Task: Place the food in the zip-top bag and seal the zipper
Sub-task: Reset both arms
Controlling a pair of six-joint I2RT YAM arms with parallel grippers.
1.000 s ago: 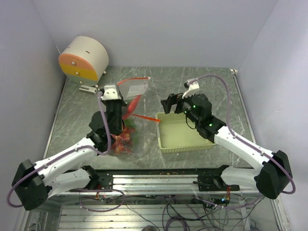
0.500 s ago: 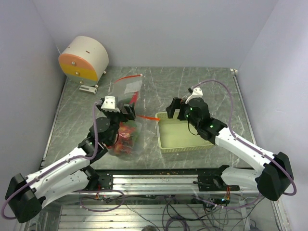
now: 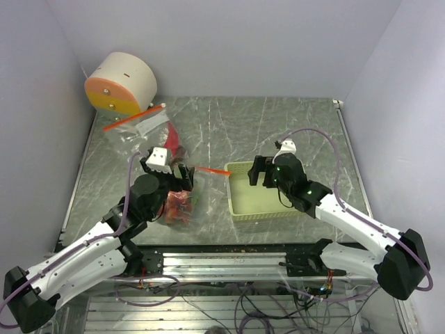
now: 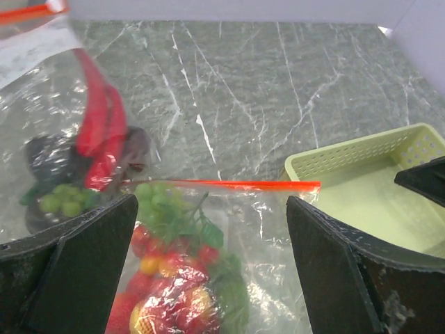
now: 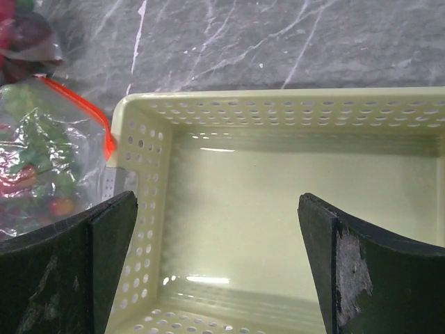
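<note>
Two clear zip-top bags of food lie loose on the table, left of centre. Food sits inside the nearer one as a red, green and yellow heap at the near end. In the left wrist view I see strawberries [image 4: 167, 292], green grapes [image 4: 59, 198] and a red chili [image 4: 101, 132] through the plastic. One orange-red zipper [image 4: 222, 184] runs towards the basket, and another lies far off at the back left. My left gripper [image 3: 184, 175] hangs open over the bags, holding nothing. My right gripper [image 5: 215, 271] is open above the basket.
The pale green basket [image 3: 268, 209] stands right of centre, and I see nothing in it [image 5: 278, 104]. A round white and orange device [image 3: 119, 83] sits at the back left corner. Grey walls close in the table on the left, right and back.
My left gripper has opened and let go of the farther bag, whose top has flopped away to the back left. Both arms have drawn back towards the near edge.
</note>
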